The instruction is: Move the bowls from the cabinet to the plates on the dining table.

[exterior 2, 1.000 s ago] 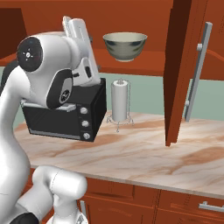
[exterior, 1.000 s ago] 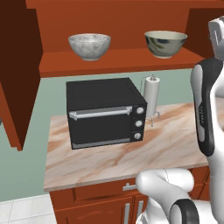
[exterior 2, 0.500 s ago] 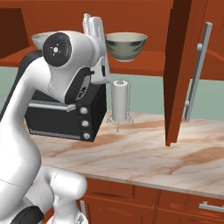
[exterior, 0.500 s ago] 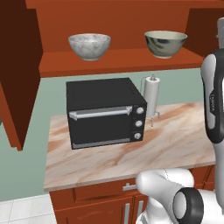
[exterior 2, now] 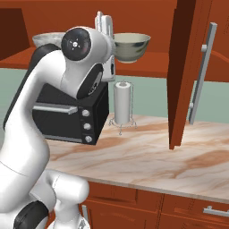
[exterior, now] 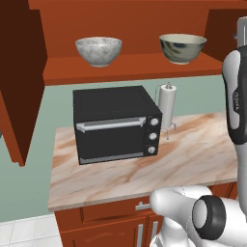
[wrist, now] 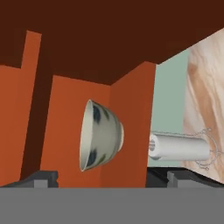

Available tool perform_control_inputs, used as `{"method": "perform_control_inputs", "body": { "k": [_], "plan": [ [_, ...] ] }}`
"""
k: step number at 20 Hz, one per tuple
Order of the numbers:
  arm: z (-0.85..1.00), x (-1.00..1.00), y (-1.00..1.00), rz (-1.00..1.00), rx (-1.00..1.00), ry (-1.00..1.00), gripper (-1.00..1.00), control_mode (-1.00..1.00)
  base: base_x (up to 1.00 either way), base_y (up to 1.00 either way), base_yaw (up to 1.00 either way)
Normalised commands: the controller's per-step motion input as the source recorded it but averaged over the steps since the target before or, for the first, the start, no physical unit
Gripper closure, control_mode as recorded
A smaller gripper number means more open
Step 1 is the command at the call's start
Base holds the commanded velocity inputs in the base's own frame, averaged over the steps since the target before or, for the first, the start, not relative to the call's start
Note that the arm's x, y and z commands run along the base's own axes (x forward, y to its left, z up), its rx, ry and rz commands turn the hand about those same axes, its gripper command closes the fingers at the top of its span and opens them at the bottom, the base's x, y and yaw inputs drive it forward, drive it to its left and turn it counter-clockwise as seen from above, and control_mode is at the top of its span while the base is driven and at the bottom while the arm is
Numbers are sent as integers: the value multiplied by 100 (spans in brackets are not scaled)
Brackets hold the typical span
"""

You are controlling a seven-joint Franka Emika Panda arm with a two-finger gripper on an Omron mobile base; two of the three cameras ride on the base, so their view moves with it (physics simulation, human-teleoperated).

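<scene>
The cabinet [exterior: 130,67] stands open, with two bowls on its shelf. The speckled marble-like bowl [exterior: 99,50] sits to the left and the grey bowl with a cream inside [exterior: 182,47] to the right. In the right base view my gripper [exterior 2: 105,24] is raised at shelf height, just left of the grey bowl [exterior 2: 130,46] and apart from it. In the rolled hand view the grey bowl [wrist: 100,135] lies ahead between the wide-apart fingertips [wrist: 42,178] of my gripper [wrist: 112,179], which is open and holds nothing. The plates and the dining table are out of view.
Below the shelf, a black oven [exterior: 116,125] and a paper towel roll [exterior: 168,107] stand on a short marble counter [exterior: 193,159]. An open cabinet door [exterior 2: 185,76] with a grey bar handle [exterior 2: 202,76] hangs at the right, another door [exterior: 19,82] at the left.
The arm has swung up and toward the grey bowl, bringing the open hand from beside the oven's top to shelf height. The bowls have not moved.
</scene>
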Motion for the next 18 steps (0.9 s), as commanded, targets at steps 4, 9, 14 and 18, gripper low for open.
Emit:
{"method": "perform_control_inputs", "body": {
  "k": [4,9,14,18],
  "plan": [
    [-7,17,0,9,5,-1,-100,-100,0,0,0],
    [-8,23,0,12,6,0,-100,-100,0,0,0],
    [-3,26,-1,11,4,0,-100,-100,0,0,0],
    [0,32,-1,4,0,0,-100,-100,0,0,0]
  ]
}}
